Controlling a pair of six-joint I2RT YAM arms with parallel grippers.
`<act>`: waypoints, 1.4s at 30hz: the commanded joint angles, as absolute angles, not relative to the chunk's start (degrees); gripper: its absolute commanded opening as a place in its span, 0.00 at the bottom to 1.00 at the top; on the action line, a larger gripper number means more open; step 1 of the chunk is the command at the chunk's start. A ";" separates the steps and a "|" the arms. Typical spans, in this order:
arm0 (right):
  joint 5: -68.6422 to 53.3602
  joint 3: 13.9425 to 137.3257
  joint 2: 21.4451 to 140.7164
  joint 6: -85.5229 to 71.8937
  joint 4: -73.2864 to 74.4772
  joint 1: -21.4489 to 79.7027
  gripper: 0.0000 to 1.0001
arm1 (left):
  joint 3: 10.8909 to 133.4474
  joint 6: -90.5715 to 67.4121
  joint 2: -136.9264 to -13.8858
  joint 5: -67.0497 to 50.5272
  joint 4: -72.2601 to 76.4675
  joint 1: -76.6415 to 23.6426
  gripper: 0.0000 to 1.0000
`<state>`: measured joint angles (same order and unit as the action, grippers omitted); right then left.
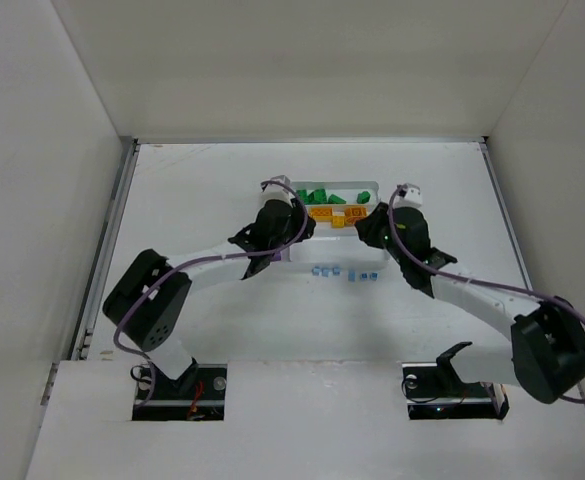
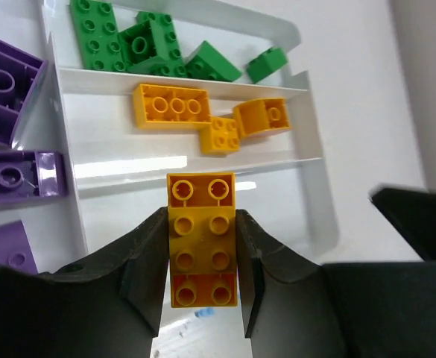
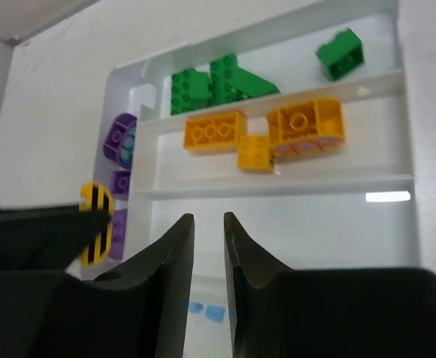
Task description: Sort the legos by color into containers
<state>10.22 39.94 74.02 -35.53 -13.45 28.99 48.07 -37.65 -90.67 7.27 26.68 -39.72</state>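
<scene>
Left gripper (image 2: 201,287): clamped on a yellow-orange plastic eight-stud brick (image 2: 201,231); the brick's far end sticks out past the fingertips.
White plastic divided tray (image 2: 316,149): ahead of the left gripper, running under the held brick.
Right gripper (image 3: 209,253): jaws nearly together, nothing between.
Tiny light-blue bricks (image 3: 215,312): below the right gripper, outside the tray.

Bright, even overhead light; glare streak on white tray (image 2: 128,165); blurry foreground.

green legos (image 2: 150,45): tray (image 2: 316,171), far section
yellow-orange legos (image 2: 174,106): middle section
yellow-orange brick (image 2: 201,190): gripped by left claw (image 2: 201,224)
purple legos (image 2: 9,82): side section
light-blue legos (image 1: 344,272): table (image 1: 222,320)
</scene>
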 commanded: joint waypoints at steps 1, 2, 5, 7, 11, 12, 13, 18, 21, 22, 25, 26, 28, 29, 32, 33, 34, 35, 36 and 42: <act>14.58 33.94 68.22 -37.26 -17.14 30.80 0.27 | 54.48 -30.68 -94.82 12.56 18.55 -39.86 0.17; 15.37 32.19 66.20 -37.35 -17.05 31.33 0.27 | 55.97 -29.89 -96.05 13.53 17.76 -39.86 0.17; 17.40 27.79 61.45 -36.91 -16.79 32.39 0.30 | 60.02 -27.25 -99.74 16.16 15.21 -39.86 0.18; 17.93 24.98 58.64 -37.26 -16.79 32.39 0.32 | 62.65 -25.93 -102.20 17.83 13.37 -39.94 0.18; 17.14 22.59 57.92 -38.06 -18.54 32.30 0.34 | 66.09 -23.91 -105.55 19.86 12.48 -40.12 0.19; 17.05 22.85 58.27 -37.97 -18.72 32.39 0.35 | 66.79 -23.56 -106.17 19.95 12.65 -40.21 0.20; 17.22 23.03 58.71 -37.97 -18.89 32.39 0.36 | 68.01 -23.38 -107.04 20.04 12.31 -40.21 0.20; 17.22 23.64 59.59 -37.62 -19.25 33.96 0.39 | 70.49 -22.68 -109.51 20.13 11.60 -39.42 0.21; 16.97 23.20 58.80 -37.88 -19.51 33.88 0.39 | 71.28 -22.24 -109.86 19.95 10.90 -39.33 0.22; 16.88 23.20 58.62 -37.79 -19.51 33.88 0.40 | 71.37 -21.80 -109.95 19.95 10.90 -39.33 0.22; 17.49 22.94 58.10 -37.70 -19.51 33.88 0.41 | 71.98 -20.83 -110.30 19.95 10.72 -39.42 0.24; 17.40 22.94 58.10 -37.79 -19.51 33.88 0.41 | 72.24 -20.48 -110.39 19.95 10.64 -39.42 0.25; 17.23 23.03 58.36 -37.71 -19.42 33.88 0.42 | 72.25 -18.91 -110.04 20.04 11.16 -39.68 0.32; 17.49 23.03 58.36 -37.62 -19.34 33.88 0.42 | 72.42 -17.68 -109.87 20.21 11.34 -39.77 0.36; 17.67 22.94 58.36 -37.97 -19.69 33.88 0.47 | 72.95 -15.30 -109.34 20.57 11.25 -39.86 0.48; 17.40 22.94 58.53 -37.88 -19.69 33.88 0.48 | 72.69 -14.94 -108.81 20.57 11.16 -39.86 0.52; 17.40 23.03 58.71 -37.71 -19.51 33.88 0.49 | 72.08 -14.85 -108.03 20.65 11.16 -39.86 0.54; 17.66 23.03 58.71 -37.62 -19.34 33.88 0.50 | 71.20 -15.20 -107.06 20.74 11.51 -39.86 0.56; 17.75 23.03 58.45 -37.53 -19.34 33.88 0.50 | 70.06 -15.73 -105.75 20.74 11.69 -39.94 0.57; 18.19 22.68 57.13 -37.62 -18.72 33.97 0.39 | 59.35 -21.35 -92.92 19.08 13.09 -44.94 0.36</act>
